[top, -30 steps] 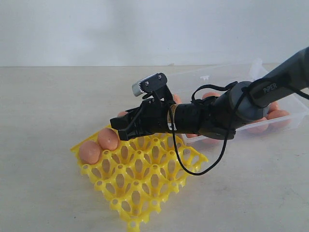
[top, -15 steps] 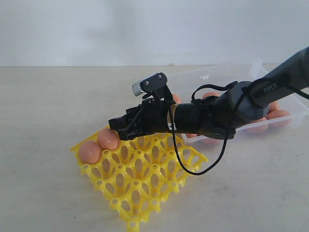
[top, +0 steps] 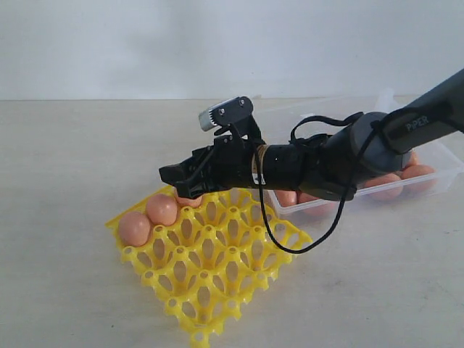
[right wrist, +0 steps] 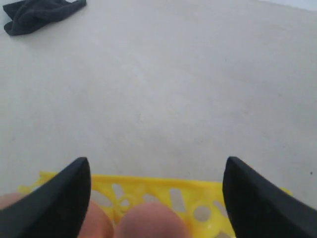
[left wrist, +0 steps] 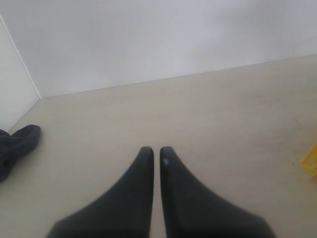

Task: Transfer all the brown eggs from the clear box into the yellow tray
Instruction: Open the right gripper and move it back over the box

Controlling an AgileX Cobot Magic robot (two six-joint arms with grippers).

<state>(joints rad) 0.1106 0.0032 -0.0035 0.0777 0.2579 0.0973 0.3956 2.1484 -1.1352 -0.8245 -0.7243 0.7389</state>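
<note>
The right pincer (top: pixel 171 174) has lifted off the yellow tray (top: pixel 217 279) and spread wide, leaving a 3rd brown egg (top: pixel 190 200) seated in the back row just below its tips, beside 2 other eggs (top: pixel 162 209). More eggs (top: pixel 384 185) lie in the clear box (top: pixel 444 158). The left pincer (left wrist: pixel 154 149) hangs over the table (left wrist: pixel 223 109), fingers pressed together.

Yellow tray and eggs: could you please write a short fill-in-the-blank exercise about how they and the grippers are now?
1. The tray holds ___ eggs.
2. The right gripper hovers over the tray with its jaws ___.
3. The left gripper is ___ and holds nothing.
4. In the exterior view, the box lies on the ___ side of the tray.

Missing words: three; open; shut; right
</note>
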